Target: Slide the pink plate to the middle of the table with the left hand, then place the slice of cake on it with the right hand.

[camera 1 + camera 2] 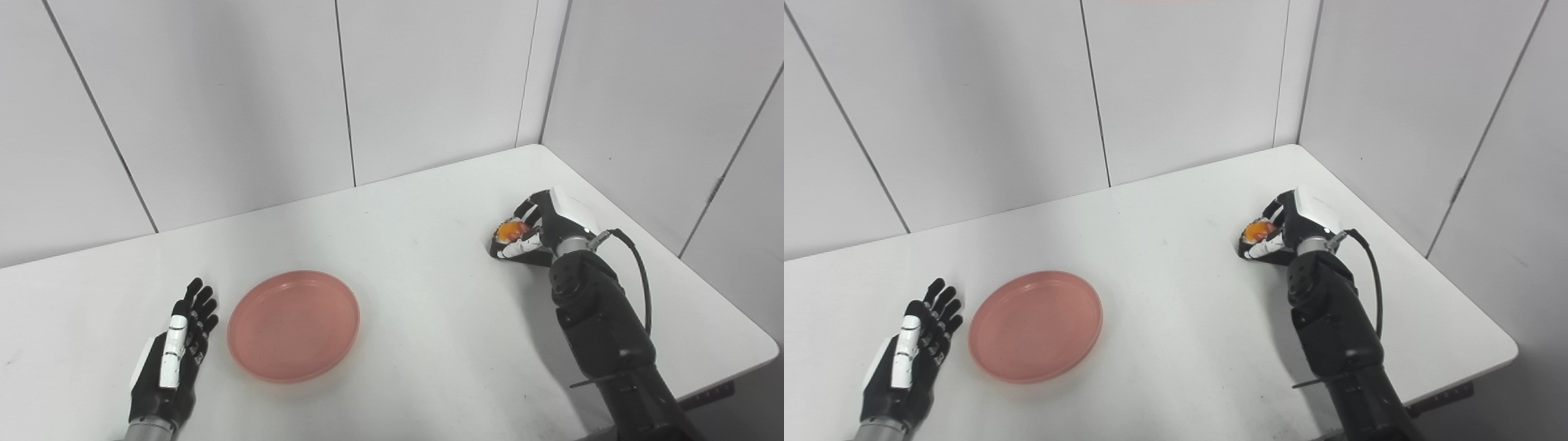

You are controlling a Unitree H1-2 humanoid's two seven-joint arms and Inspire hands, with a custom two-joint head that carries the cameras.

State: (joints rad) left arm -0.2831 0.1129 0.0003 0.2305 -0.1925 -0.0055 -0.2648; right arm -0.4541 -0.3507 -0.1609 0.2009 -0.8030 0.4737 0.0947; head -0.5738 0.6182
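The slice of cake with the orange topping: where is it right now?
The slice of cake sits at the table's right side near the back corner, enclosed by the right hand, far from the round pink plate.

Pink plate (293,325) flat, empty — orange-topped cake slice (512,231) far right

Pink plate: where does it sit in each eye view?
Left eye view: pink plate lower centre-left, just right of the open left robot hand.
Right eye view: pink plate lower left, again just right of that robot hand.
Shared landmark: the table's far right corner, where the wall panels meet.
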